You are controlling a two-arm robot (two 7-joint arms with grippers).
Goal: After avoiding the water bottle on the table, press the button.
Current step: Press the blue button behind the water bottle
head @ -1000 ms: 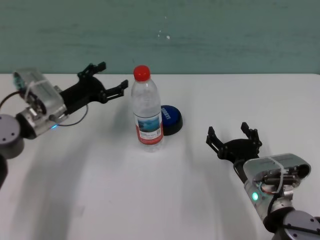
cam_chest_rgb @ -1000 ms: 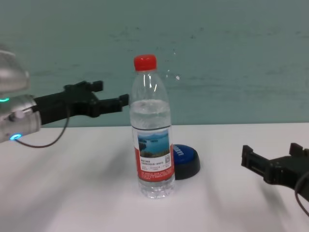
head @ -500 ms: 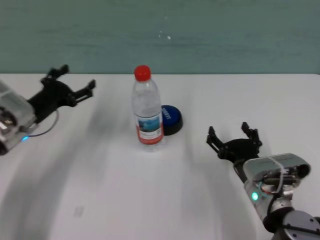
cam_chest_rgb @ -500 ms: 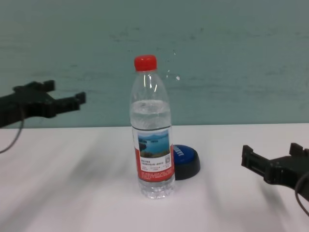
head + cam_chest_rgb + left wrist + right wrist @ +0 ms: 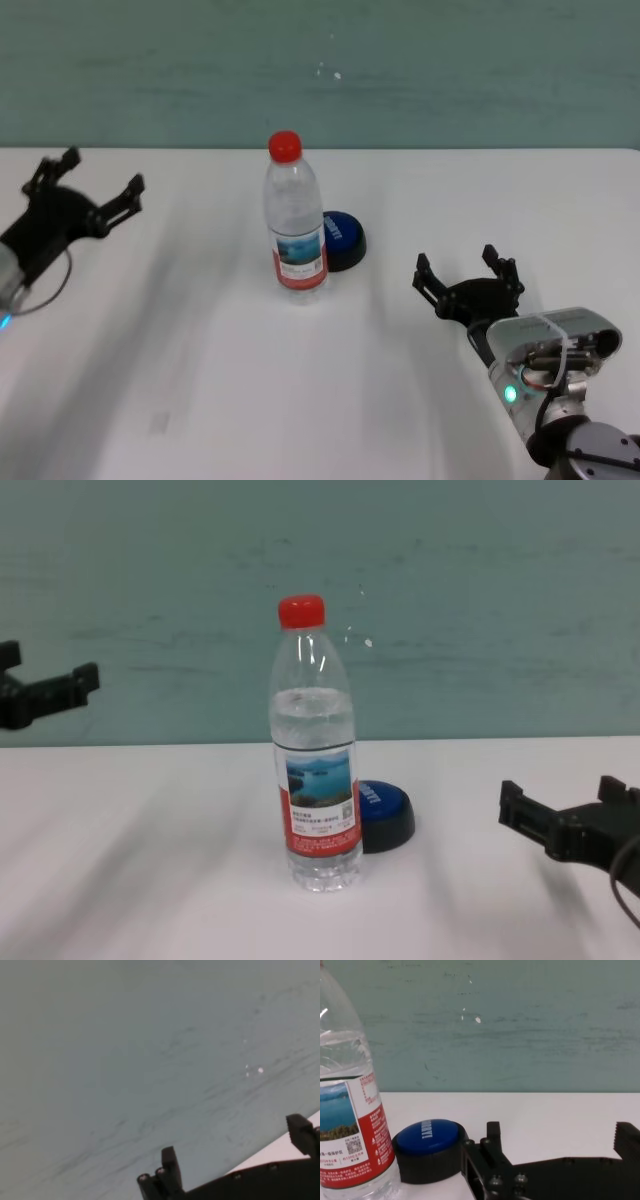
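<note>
The water bottle (image 5: 296, 222) stands upright at mid-table, clear with a red cap and a lake label; it also shows in the chest view (image 5: 316, 750) and the right wrist view (image 5: 350, 1110). Right behind it, on its right, sits the blue dome button (image 5: 343, 238) (image 5: 385, 810) (image 5: 429, 1152) on a black base. My left gripper (image 5: 88, 190) (image 5: 45, 685) (image 5: 235, 1155) is open, raised near the table's left edge, far from the bottle. My right gripper (image 5: 468, 278) (image 5: 565, 815) (image 5: 557, 1147) is open, low over the table (image 5: 300, 380), right of the button.
A teal wall (image 5: 400, 70) runs behind the table's far edge. Bare white tabletop lies in front of the bottle and between the button and my right gripper.
My left arm has pulled back to the left, away from the bottle, from beside its cap to near the table's left edge. The right arm, bottle and button have not moved.
</note>
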